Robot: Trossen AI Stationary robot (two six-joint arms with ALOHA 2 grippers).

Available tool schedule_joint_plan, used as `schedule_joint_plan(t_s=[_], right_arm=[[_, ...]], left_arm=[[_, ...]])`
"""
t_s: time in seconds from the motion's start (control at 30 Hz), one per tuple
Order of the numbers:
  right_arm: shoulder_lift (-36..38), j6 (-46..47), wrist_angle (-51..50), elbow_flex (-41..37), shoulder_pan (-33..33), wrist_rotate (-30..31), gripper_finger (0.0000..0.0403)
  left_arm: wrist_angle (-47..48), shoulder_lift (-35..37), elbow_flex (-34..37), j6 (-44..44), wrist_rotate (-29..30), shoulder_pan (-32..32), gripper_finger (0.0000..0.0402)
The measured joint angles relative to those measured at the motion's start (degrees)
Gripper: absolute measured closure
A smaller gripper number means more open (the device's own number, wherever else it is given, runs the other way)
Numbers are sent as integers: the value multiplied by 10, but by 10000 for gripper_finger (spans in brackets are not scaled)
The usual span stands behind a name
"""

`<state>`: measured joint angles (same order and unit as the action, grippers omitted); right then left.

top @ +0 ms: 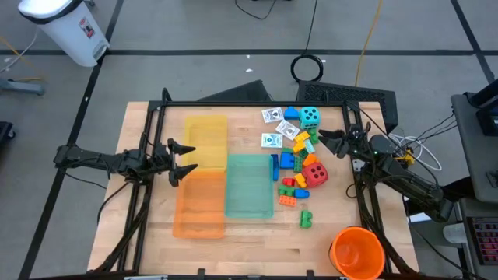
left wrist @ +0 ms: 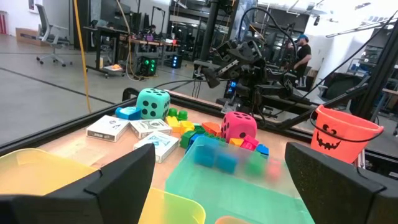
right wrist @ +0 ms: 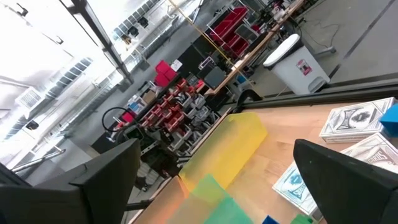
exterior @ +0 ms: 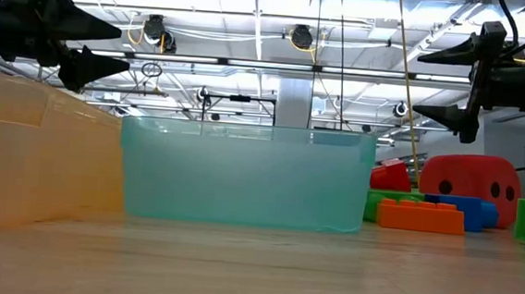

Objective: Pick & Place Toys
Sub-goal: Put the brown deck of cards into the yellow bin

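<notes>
The toys lie in a pile right of the trays: a teal die (top: 310,117), a red die (top: 315,173), several small bricks (top: 294,162) in blue, yellow, green, orange and red, one green brick (top: 306,219) apart, and white picture cards (top: 272,127). They also show in the left wrist view: teal die (left wrist: 153,102), red die (left wrist: 239,126). My left gripper (top: 182,161) is open, held above the table at the left edge of the yellow tray. My right gripper (top: 328,141) is open, held above the right side of the toy pile. Neither touches anything.
Three translucent trays stand mid-table: yellow (top: 205,132) at the far left, orange (top: 199,204) near left, teal (top: 248,185) beside them. A big orange bucket (top: 356,252) stands at the near right corner. Bare wood lies along the near edge.
</notes>
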<state>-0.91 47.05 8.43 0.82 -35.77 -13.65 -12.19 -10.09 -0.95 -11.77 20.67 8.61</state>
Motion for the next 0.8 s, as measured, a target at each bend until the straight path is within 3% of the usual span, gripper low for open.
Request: schedule_joint_plan(t_s=[0.3, 0.47, 0.8], right_arm=[[0, -31, 9, 0, 0, 2, 7], [-2, -37, 4, 0, 0, 61, 7], [-48, -85, 18, 0, 0, 75, 7]], left_arm=[[0, 0, 0, 0, 0, 0, 39], [0, 0, 0, 0, 0, 0, 39], [0, 0, 0, 0, 0, 0, 39]])
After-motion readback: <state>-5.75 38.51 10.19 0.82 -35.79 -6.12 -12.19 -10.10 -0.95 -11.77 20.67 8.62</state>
